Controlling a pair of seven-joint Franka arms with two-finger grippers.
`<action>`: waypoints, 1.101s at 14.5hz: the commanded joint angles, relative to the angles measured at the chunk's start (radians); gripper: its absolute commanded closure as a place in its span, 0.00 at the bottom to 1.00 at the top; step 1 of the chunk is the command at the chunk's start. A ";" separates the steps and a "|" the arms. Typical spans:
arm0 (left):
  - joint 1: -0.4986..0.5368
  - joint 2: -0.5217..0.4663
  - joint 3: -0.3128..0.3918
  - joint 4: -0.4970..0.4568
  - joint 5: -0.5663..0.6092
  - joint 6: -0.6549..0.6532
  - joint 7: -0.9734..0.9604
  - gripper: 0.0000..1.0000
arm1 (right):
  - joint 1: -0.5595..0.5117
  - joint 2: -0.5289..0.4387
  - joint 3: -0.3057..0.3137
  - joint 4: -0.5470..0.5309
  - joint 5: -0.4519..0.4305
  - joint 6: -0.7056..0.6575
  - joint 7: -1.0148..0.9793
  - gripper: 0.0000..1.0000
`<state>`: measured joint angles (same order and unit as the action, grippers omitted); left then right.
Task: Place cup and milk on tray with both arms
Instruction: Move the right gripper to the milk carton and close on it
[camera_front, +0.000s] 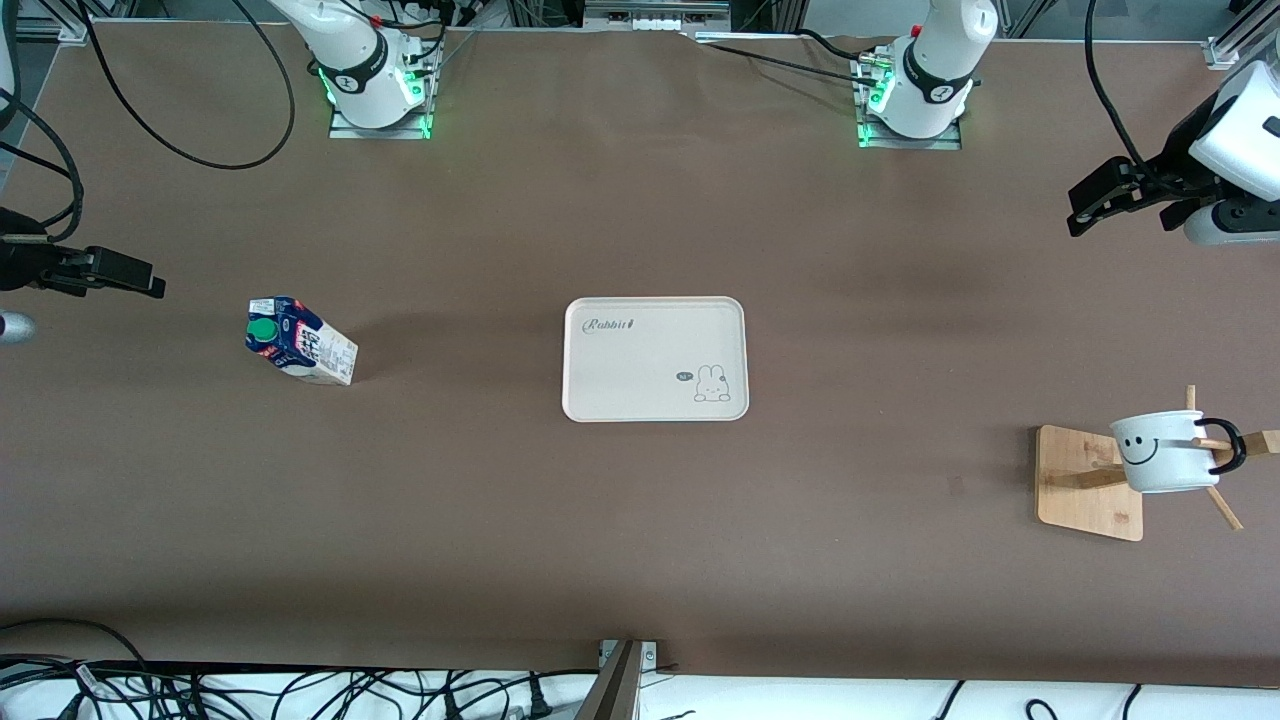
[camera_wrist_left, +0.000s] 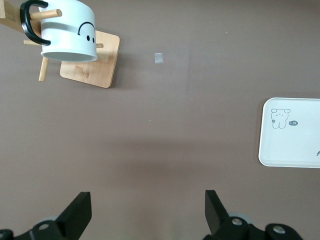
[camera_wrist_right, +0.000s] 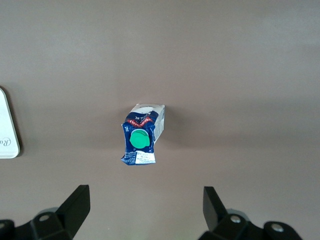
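Start state: both grippers released, tray (camera_front: 655, 358) bare.
Milk (camera_front: 300, 342) stands at the tray's 9 o'clock; light, crushable, grip mid-body. Cup (camera_front: 1165, 452) hangs on the rack (camera_front: 1090, 482) at 4 o'clock; rigid, slick, grip the rim. Left gripper (camera_wrist_left: 147, 210) and right gripper (camera_wrist_right: 145, 207) hover empty.

The tray (camera_front: 655, 358) bears the script "Rabbit" — no other lettering is readable.
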<state>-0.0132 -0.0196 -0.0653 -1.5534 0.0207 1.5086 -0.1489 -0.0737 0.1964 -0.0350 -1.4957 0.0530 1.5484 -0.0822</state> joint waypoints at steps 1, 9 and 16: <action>-0.001 -0.013 0.004 -0.020 0.004 0.012 0.020 0.00 | 0.003 0.029 0.001 0.002 0.018 -0.025 -0.045 0.00; 0.002 -0.016 0.015 -0.027 0.010 0.016 0.019 0.00 | 0.019 0.061 0.001 -0.081 0.013 -0.013 -0.054 0.00; 0.004 -0.016 0.015 -0.028 0.010 0.018 0.019 0.00 | 0.040 0.064 0.003 -0.215 0.016 0.166 -0.039 0.00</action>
<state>-0.0108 -0.0190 -0.0523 -1.5627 0.0208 1.5120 -0.1489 -0.0547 0.2773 -0.0309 -1.6628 0.0537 1.6648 -0.1231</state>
